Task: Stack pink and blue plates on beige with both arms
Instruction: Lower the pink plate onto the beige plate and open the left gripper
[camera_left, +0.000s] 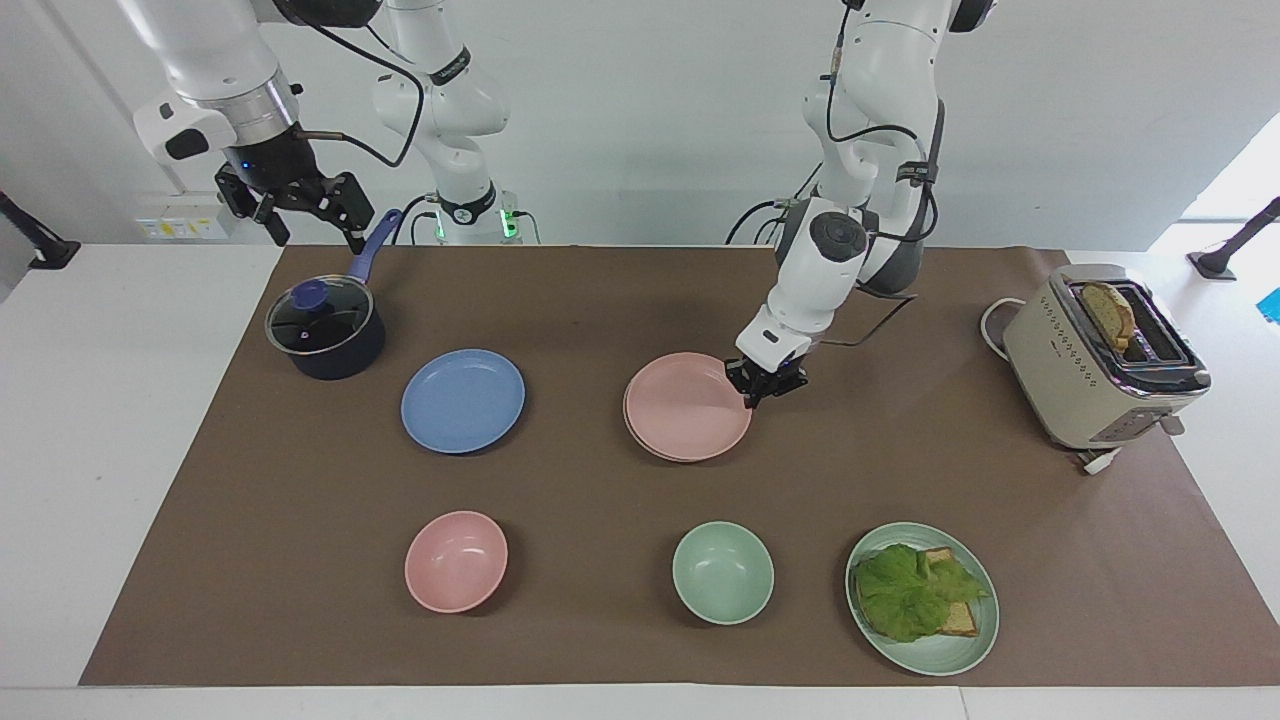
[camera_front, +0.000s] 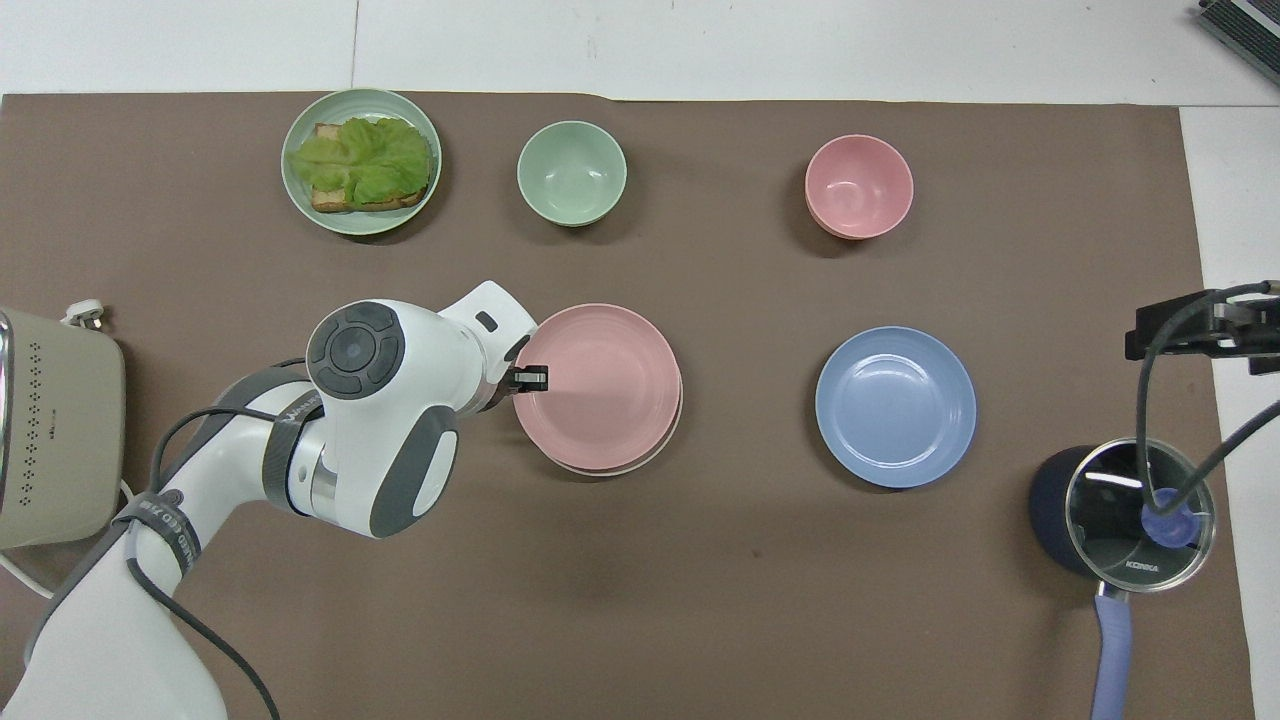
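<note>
The pink plate (camera_left: 685, 405) (camera_front: 600, 385) lies on the beige plate (camera_left: 658, 453) (camera_front: 645, 464), of which only a thin rim shows on the side toward the right arm's end. My left gripper (camera_left: 757, 386) (camera_front: 530, 378) is shut on the pink plate's rim, at the edge toward the left arm's end. The blue plate (camera_left: 462, 400) (camera_front: 895, 405) lies flat on the mat beside this stack, toward the right arm's end. My right gripper (camera_left: 315, 232) (camera_front: 1200, 330) hangs open and empty high over the table's edge by the pot, and waits.
A dark pot (camera_left: 325, 328) (camera_front: 1120, 510) with a glass lid and a blue handle stands near the right arm. Farther out are a pink bowl (camera_left: 456, 560), a green bowl (camera_left: 722, 572) and a green plate (camera_left: 975, 640) with lettuce on toast. A toaster (camera_left: 1095, 360) stands at the left arm's end.
</note>
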